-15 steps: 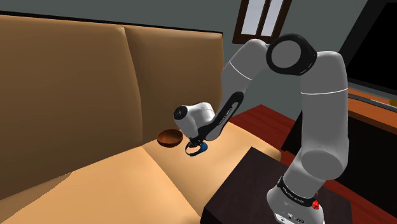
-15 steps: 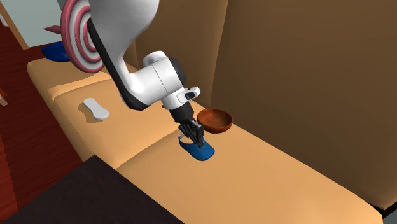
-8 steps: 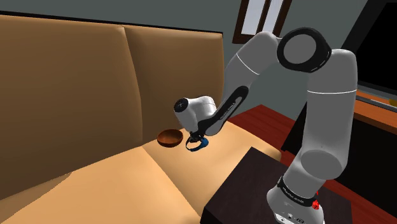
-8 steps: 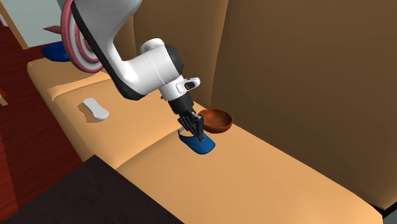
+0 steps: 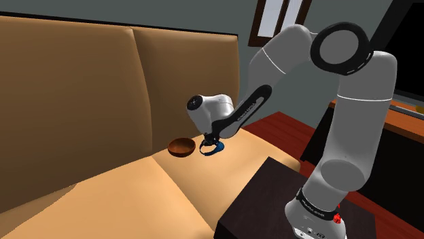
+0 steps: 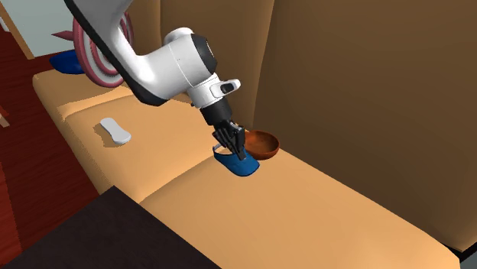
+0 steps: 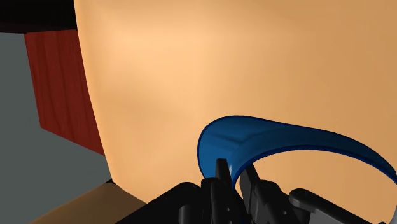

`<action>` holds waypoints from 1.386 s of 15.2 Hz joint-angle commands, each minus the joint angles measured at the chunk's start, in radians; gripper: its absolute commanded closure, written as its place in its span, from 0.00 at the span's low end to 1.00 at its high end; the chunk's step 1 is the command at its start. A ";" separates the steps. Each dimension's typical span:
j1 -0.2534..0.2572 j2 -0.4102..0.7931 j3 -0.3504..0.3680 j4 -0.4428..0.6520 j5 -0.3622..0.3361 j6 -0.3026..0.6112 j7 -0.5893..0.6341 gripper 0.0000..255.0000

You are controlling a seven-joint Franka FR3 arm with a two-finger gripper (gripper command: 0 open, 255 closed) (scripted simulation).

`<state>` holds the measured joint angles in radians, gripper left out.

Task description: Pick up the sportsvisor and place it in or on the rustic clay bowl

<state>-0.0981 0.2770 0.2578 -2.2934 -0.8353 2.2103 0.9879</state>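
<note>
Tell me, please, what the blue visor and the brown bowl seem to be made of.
The visor is smooth blue with a soft sheen on its curved brim; perhaps plastic, but the look leaves it open. The bowl is reddish-brown, matt, evenly coloured; clay or wood, no grain shows to decide.

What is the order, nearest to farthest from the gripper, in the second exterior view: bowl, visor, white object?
1. blue visor, clasped in the gripper.
2. brown bowl, just beside it, by the backrest.
3. small white object, on the seat toward that view's left.
</note>
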 commanded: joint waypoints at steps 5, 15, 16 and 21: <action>-0.006 -0.071 0.016 -0.004 0.056 -0.042 -0.062 1.00; 0.035 0.185 0.008 0.441 0.076 -0.220 -0.172 1.00; 0.042 0.217 0.006 0.498 0.078 -0.241 -0.186 1.00; 0.086 0.397 -0.007 0.816 0.084 -0.359 -0.267 1.00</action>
<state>-0.0251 0.6355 0.2522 -1.5476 -0.7539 1.8802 0.7353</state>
